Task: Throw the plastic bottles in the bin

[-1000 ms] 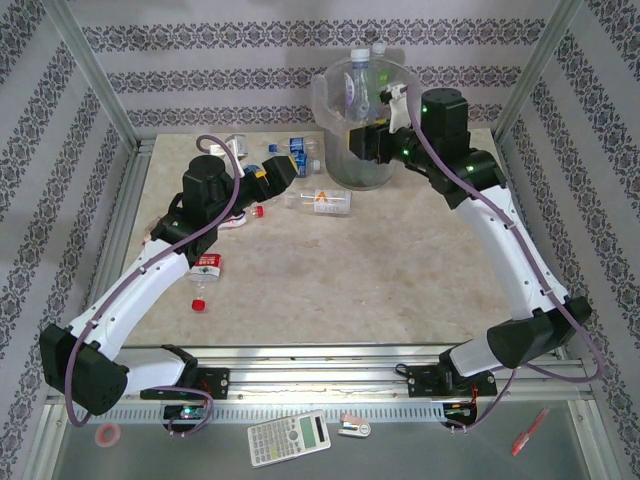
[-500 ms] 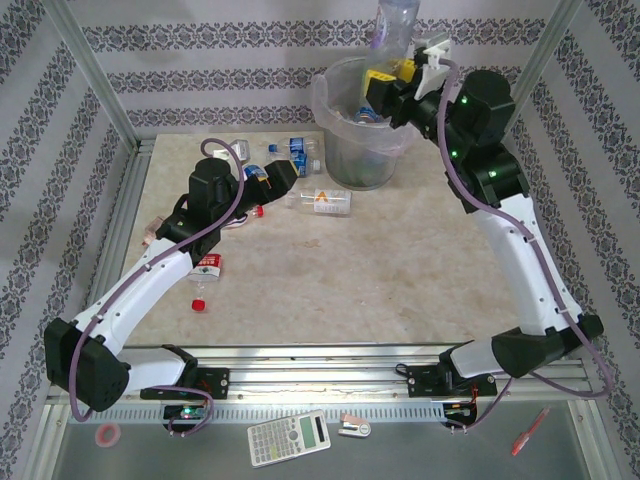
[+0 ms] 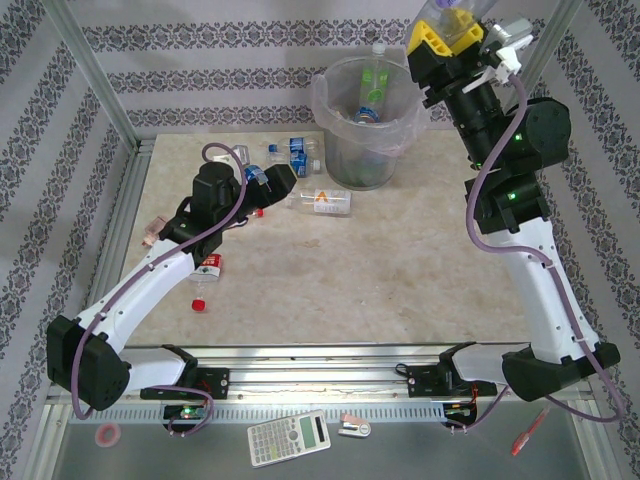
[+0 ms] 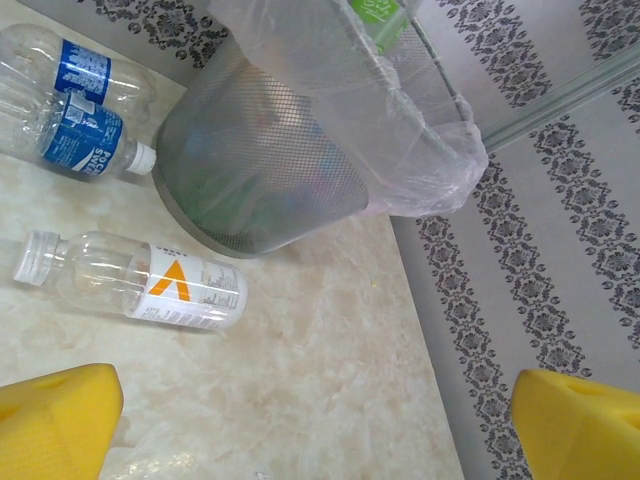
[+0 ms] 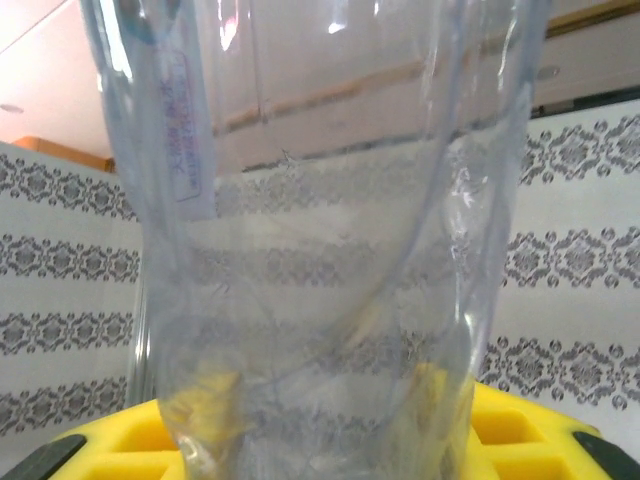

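A: Where is the held bottle seen?
B: A crumpled clear bottle (image 5: pixel 310 250) is clamped between the yellow pads (image 5: pixel 510 425) of the right gripper (image 3: pixel 447 32). The gripper is held high, and in the overhead view it is seen up and to the right of the bin (image 3: pixel 385 160).
A: What is seen inside the bin?
B: A green-labelled bottle (image 3: pixel 372 80) and a blue-banded bottle (image 3: pixel 365 113) are seen within the bag-lined mesh basket.
A: And on the table?
B: An orange-marked bottle (image 4: pixel 150 288) is laid on its side just beside the bin's base, with its white cap pointed away from it. Two blue-labelled bottles (image 4: pixel 78 140) are laid side by side to the left of the bin, touching each other. A red-labelled bottle (image 3: pixel 207 265) is seen beside the left arm (image 3: pixel 150 275), well apart from the bin.
A: How is the left gripper set?
B: The left gripper (image 3: pixel 278 178) is held well above the table (image 3: pixel 400 270), near the blue-labelled pair. Its fingers (image 4: pixel 55 420) are spread wide — nothing is gripped between them
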